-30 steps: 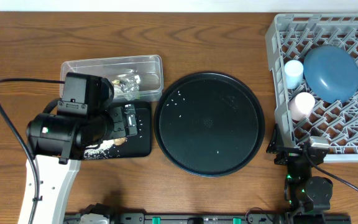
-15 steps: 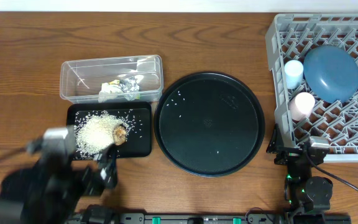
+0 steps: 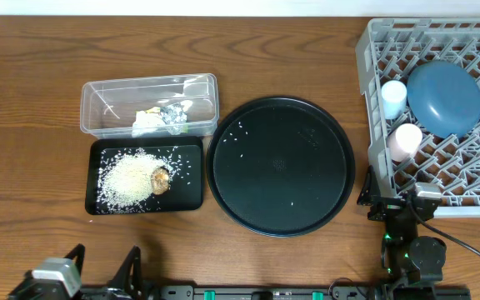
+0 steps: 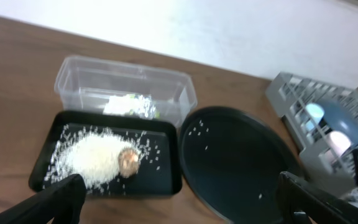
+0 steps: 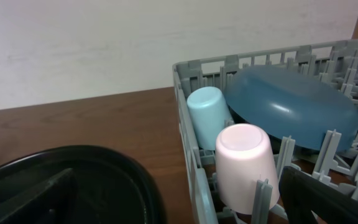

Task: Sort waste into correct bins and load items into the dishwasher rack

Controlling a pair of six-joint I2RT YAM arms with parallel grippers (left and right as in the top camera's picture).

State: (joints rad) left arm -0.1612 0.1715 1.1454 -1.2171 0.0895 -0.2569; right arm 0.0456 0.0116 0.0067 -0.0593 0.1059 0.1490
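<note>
Rack point(image 3: 440, 25), far right: bowl point(image 3: 444, 98), blue cup point(image 3: 393, 97) and pink cup point(image 3: 407, 140) loaded. Round tray point(image 3: 280, 167) carries stray grains point(image 3: 238, 133). Clear tub point(image 3: 98, 104) holds wrappers point(image 3: 163, 119); black tray point(image 3: 186, 196) holds rice point(image 3: 127, 179) and a lump point(image 3: 160, 180). Left gripper point(image 3: 102, 260) and right gripper point(image 5: 179, 183) are spread wide, holding nothing. We judge sorting nearly finished; the next move calls for clearing the strays.

Overhead looks straight down; my low wrist cameras face the wall point(image 5: 104, 43), both seeing the dishwasher rack point(image 3: 370, 58), right closest.
</note>
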